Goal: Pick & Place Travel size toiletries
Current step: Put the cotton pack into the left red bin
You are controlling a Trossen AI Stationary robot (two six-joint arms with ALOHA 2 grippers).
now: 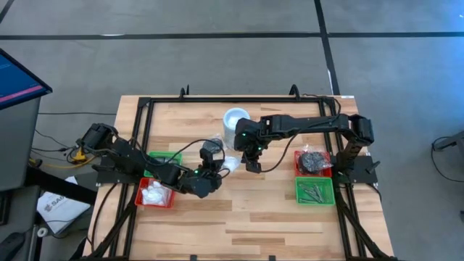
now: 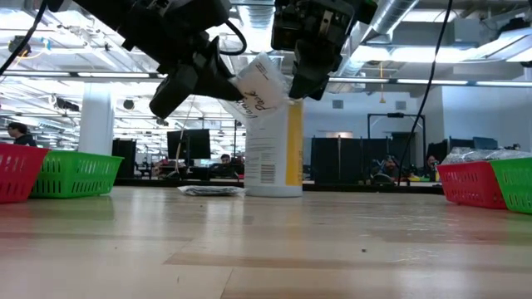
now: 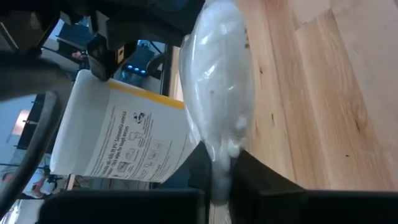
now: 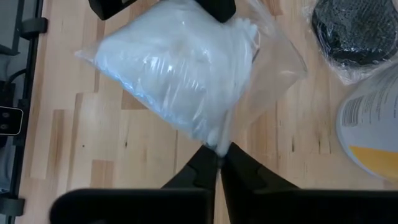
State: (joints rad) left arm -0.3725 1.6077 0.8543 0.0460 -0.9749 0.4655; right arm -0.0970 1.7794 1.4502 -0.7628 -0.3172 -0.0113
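A: Two grippers, one item. Left gripper (image 1: 220,167) and right gripper (image 1: 253,166) are both pinching the same white packet (image 4: 177,71), each clenched on an edge of its clear wrap.

B: Location of packet?

A: Hanging in the air just in front of the white canister (image 1: 235,125), clear of the table (image 1: 268,217), between the two sets of fingers.

B: Other stock?

A: One red tray (image 1: 154,196) holding white packets, well to the left-arm side of the canister, with a green tray (image 1: 167,159) beside it; one red tray (image 1: 314,171) holding dark pieces and one green tray (image 1: 315,191) holding thin silvery tubes, well to the right-arm side.

B: Risks?

A: Three, as I am judging it. Both arms pulling apart could be tearing the thin wrap. One gripper letting go late could be dragging the packet out of the other's grip, dropping it onto the table. Either arm swinging near the canister could be knocking it over.
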